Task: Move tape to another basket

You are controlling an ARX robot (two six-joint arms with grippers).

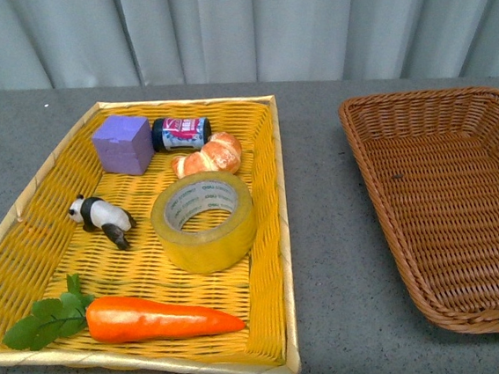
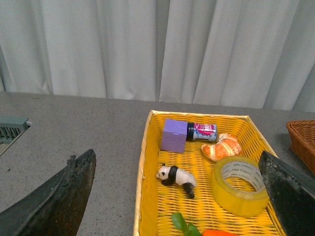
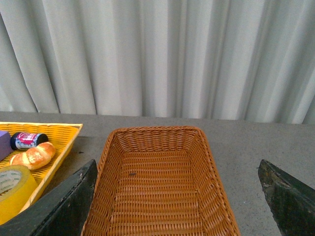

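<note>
Front view: translucent yellowish tape point(image 1: 204, 222), white printed core, in yellow tray point(image 1: 284, 237); left fingers point(image 2: 59, 196), right fingers point(image 3: 64, 206) spread.

A pale grey-white pleated curtain point(image 1: 304, 18) fills the top of the frame in vertical folds. Below it, a speckled grey tabletop point(image 1: 325, 233) spreads to the bottom edge, evenly lit with soft shadows.
</note>
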